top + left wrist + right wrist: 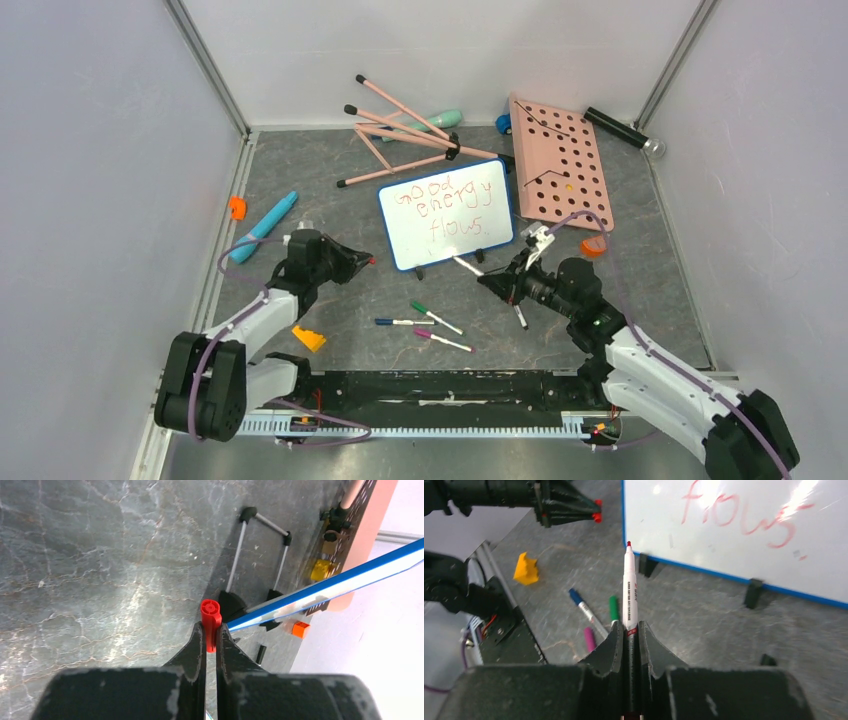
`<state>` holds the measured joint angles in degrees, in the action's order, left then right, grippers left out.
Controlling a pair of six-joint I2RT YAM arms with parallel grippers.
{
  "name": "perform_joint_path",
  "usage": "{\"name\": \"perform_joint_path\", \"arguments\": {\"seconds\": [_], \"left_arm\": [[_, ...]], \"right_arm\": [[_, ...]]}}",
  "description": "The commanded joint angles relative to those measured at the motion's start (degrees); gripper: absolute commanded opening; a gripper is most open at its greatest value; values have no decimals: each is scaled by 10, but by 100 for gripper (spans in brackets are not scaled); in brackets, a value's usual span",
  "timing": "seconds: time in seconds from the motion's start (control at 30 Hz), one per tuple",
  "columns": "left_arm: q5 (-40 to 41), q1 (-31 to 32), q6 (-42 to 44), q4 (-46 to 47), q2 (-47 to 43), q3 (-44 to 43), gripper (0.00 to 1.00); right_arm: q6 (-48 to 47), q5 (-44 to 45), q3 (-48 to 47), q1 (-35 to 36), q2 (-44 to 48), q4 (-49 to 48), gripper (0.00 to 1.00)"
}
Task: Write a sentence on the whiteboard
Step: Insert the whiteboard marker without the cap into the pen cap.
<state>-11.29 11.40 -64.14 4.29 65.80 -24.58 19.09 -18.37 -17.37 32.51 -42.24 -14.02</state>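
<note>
The whiteboard (408,246), white with a blue rim and little black feet, stands at the table's middle. The sentence (445,207) on it reads "good energy flows" in red, in three lines. My right gripper (492,284) is in front of the board's near right corner, shut on a white uncapped red marker (629,590). The marker's tip points at the board's lower edge (734,575), a little short of it. My left gripper (368,260), left of the board, is shut on a red marker cap (210,617). The board's blue edge (350,577) is just beyond the cap.
Green (436,316), blue (400,322) and purple (442,340) markers lie in front of the board. A yellow wedge (309,338) lies near left. A pink pegboard (560,165) is right of the board and a pink-legged tripod (405,135) is behind it. A blue pen-like object (263,227) lies left.
</note>
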Motion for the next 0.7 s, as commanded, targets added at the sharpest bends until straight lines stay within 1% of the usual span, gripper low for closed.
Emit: {"name": "perform_joint_path", "arguments": {"seconds": [0.0, 0.1, 0.17, 0.23, 0.27, 0.3, 0.37, 0.4, 0.47, 0.57, 0.67], "left_arm": [[-28, 2, 24, 138, -2, 57, 2], [-17, 2, 42, 178, -4, 90, 2], [-6, 2, 33, 222, -3, 121, 2], [-28, -1, 18, 289, -15, 150, 2], [-35, -2, 23, 298, -30, 154, 2], [-32, -1, 30, 280, -56, 152, 2], [-10, -1, 38, 206, -103, 143, 2], [-3, -1, 38, 190, -125, 145, 2], [6, -1, 29, 176, -162, 152, 2], [19, -3, 5, 165, -207, 167, 2], [18, -4, 16, 118, -241, 156, 2]], "right_arm": [[54, -44, 50, 50, -28, -169, 0], [63, 40, 78, 113, -33, -213, 0], [77, 71, 90, 143, -53, -245, 0], [91, 95, 104, 170, -80, -295, 0], [97, 112, 111, 183, -96, -316, 0], [100, 131, 114, 199, -111, -336, 0], [99, 169, 109, 233, -152, -363, 0], [99, 196, 109, 251, -167, -382, 0], [101, 231, 105, 279, -209, -425, 0], [103, 260, 86, 312, -269, -475, 0], [104, 284, 57, 338, -331, -504, 0]]}}
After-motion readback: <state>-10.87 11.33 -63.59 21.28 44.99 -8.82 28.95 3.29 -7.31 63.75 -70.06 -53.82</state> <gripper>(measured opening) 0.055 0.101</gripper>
